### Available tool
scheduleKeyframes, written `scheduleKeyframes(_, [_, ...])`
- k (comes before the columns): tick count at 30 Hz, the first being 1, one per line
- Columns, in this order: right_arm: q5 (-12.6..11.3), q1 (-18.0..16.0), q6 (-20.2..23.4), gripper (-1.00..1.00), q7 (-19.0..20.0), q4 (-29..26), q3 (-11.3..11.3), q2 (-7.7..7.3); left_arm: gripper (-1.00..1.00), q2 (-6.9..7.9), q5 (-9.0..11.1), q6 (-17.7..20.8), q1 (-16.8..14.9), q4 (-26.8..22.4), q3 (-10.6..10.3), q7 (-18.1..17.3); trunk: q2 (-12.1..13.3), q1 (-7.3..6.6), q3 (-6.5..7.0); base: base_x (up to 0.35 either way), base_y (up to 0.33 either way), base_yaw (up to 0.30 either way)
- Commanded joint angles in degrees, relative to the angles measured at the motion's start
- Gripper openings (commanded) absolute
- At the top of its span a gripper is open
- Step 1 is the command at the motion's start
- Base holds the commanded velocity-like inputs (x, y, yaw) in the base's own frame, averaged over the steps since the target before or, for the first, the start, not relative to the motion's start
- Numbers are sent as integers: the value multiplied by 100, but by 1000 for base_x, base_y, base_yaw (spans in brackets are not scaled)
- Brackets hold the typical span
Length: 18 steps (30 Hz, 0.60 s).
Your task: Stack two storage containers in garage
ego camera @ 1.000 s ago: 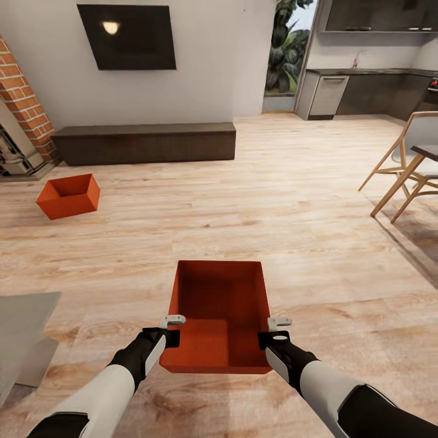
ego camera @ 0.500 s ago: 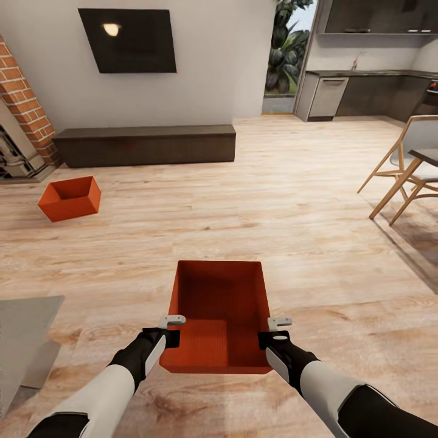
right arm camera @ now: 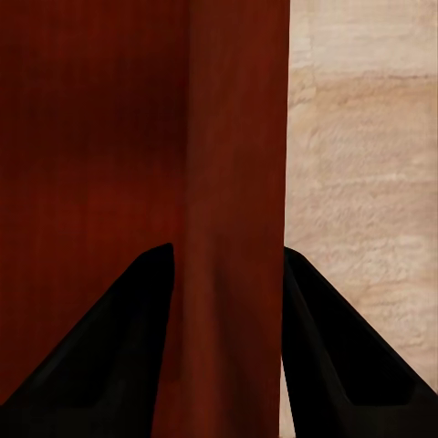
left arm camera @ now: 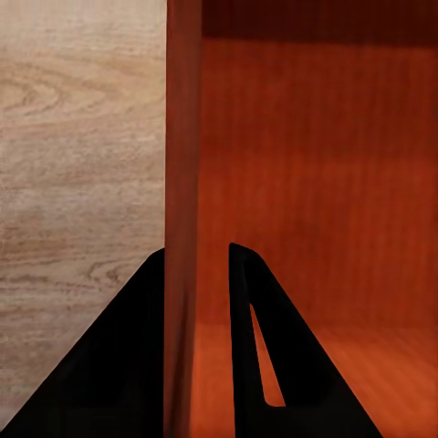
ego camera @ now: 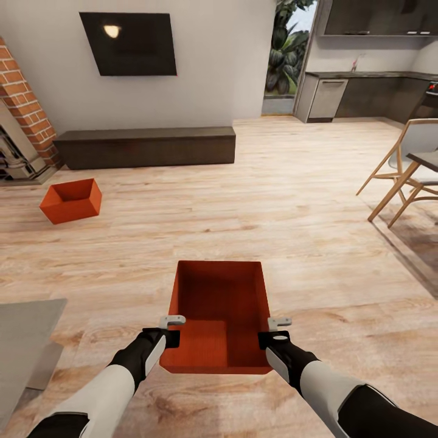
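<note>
Nothing shifted: each hand [ego camera: 173, 320] [ego camera: 279, 322] stays clamped on container [ego camera: 220, 313] walls.

chair [ego camera: 398, 176] cropped, fireplace [ego camera: 21, 131] cut off

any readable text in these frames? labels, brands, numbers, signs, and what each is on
None. No legible text on anything:
held storage container: plain orange-red, no label.
second storage container on the wood floor: plain.
wall TV: blank black screen, just a light reflection.
low dark cabinet: unmarked.
kitchen appliances in the back: too small to tell.
</note>
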Motion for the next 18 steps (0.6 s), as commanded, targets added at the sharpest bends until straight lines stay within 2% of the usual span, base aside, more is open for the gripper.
scheduleKeyframes(1, [41, -4, 39, -100, 4, -45, 1, -4, -100, 4, 35, 35, 2, 4, 3, 51, 40, -23, 14, 0, 0, 0])
scheduleKeyframes(18, [40, -4, 25, -100, 4, -45, 0, -13, -100, 4, 41, 35, 2, 12, 3, 53, 721, -396, 320, 0, 0, 0])
